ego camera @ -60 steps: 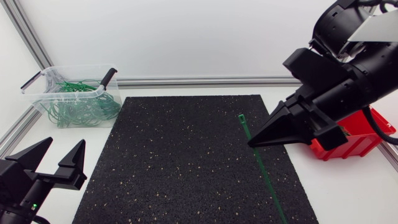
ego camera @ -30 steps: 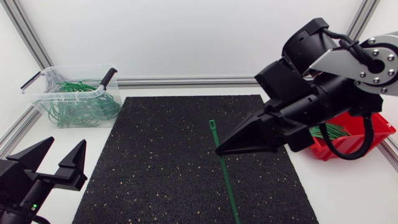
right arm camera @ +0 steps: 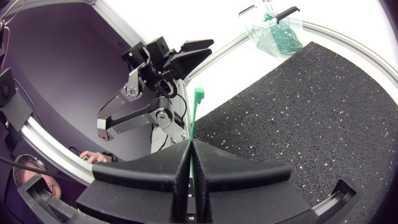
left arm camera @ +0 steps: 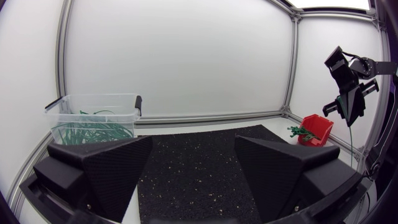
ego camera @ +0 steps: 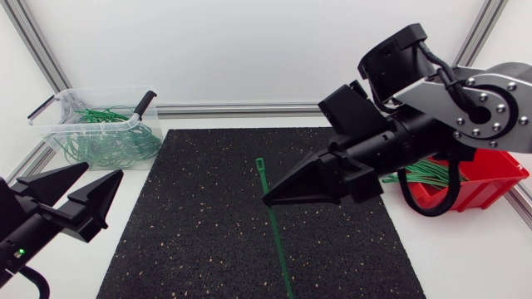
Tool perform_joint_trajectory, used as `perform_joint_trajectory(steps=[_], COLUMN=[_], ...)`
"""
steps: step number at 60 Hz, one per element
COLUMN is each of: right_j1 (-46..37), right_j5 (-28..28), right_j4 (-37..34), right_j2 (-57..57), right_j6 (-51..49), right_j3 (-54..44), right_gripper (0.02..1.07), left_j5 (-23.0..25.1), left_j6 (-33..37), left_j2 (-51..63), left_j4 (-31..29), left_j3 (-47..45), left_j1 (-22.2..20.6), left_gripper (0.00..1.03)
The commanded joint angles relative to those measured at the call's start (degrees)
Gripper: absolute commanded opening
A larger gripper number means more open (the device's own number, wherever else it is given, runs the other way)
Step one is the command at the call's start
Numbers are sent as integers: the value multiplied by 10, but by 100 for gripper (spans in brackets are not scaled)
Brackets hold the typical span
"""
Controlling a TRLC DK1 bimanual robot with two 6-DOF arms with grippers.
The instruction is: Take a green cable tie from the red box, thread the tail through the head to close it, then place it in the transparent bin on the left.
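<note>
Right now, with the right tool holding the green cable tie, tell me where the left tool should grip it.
Probably best on the cable tie tail below the right tool, approaching from the open left tool side. The tail runs straight and free there, while only a short head end sticks out above.

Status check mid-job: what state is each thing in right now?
Tie: straight, not yet threaded, hanging from the right gripper.
Right gripper: shut on the tie.
Left gripper: jaws open, empty.
Bin: open top, green ties inside.
Red box: open, green ties inside.
</note>
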Motion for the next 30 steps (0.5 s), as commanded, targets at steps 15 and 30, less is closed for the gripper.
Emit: perform_joint_trajectory(steps=[15, 30], right_j1=[-5, -8], right_j5=[8, 8], right_j4=[40, 68], right_j2=[11, 29], right_j6=[23, 32], right_j3=[-27, -27], right_gripper=[8, 8], left_j5=[223, 327], left_j6=[-6, 8], left_j2=[223, 353], left_j4=[-64, -144], left_j3=[175, 264], left_j1=[124, 114], left_gripper=[92, 91])
